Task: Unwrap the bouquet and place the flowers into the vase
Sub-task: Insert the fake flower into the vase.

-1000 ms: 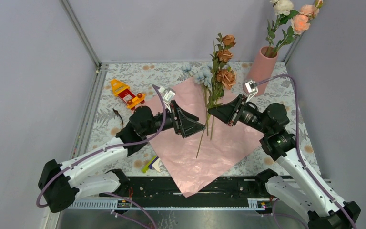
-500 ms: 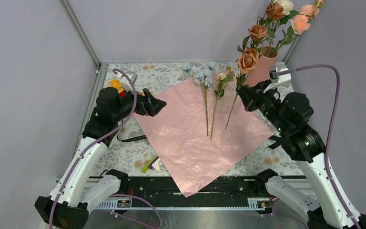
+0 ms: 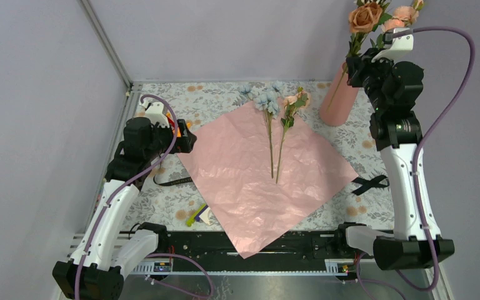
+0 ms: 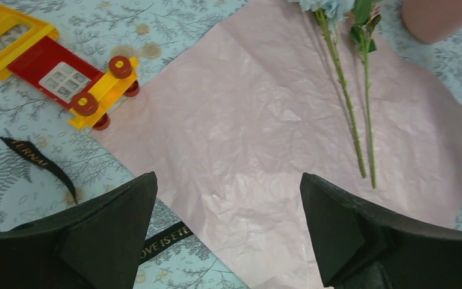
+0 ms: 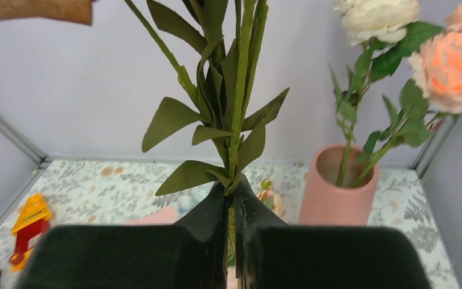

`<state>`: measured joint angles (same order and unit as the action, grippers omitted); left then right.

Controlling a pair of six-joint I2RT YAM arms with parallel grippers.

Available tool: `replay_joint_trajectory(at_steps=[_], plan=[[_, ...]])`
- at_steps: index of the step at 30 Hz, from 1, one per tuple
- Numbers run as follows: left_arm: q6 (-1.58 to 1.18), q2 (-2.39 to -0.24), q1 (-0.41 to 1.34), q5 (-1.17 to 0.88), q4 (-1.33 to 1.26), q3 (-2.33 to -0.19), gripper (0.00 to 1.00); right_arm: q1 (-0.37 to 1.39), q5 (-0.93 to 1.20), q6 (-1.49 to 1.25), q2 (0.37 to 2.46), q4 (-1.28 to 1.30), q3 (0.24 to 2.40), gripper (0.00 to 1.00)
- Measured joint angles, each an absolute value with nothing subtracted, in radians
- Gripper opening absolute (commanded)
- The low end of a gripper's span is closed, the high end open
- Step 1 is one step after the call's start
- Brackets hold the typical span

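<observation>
The bouquet is undone, and its pink paper lies flat on the table. On the paper rest a pale blue flower and a small peach flower. My right gripper is raised beside the vase and shut on the leafy stem of a rust-brown flower. That stem's lower end slants down past the vase's left side. Cream and peach blooms stand in the vase. My left gripper hangs open over the paper's left edge, holding nothing.
A yellow and red toy sits left of the paper. Black ribbon pieces lie on the tablecloth at the left, near the paper's edge, and at the right. A small yellow-green object lies near the front.
My right gripper has carried the rust-brown flower from over the paper up and right to the vase. My left arm has drawn back left.
</observation>
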<state>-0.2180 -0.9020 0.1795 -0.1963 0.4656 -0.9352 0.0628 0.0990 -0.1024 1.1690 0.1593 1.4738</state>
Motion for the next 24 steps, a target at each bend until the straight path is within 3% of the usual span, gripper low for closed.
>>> replay_joint_trajectory(at_steps=[8,24], plan=[[-0.187,-0.897,0.179,-0.134,0.481,-0.922,0.98,-0.063,0.154,-0.07,1.361,-0.029,1.545,0.0],[-0.183,-0.899,0.176,-0.133,0.481,-0.922,0.98,-0.139,0.178,-0.034,1.519,-0.191,1.758,0.0]])
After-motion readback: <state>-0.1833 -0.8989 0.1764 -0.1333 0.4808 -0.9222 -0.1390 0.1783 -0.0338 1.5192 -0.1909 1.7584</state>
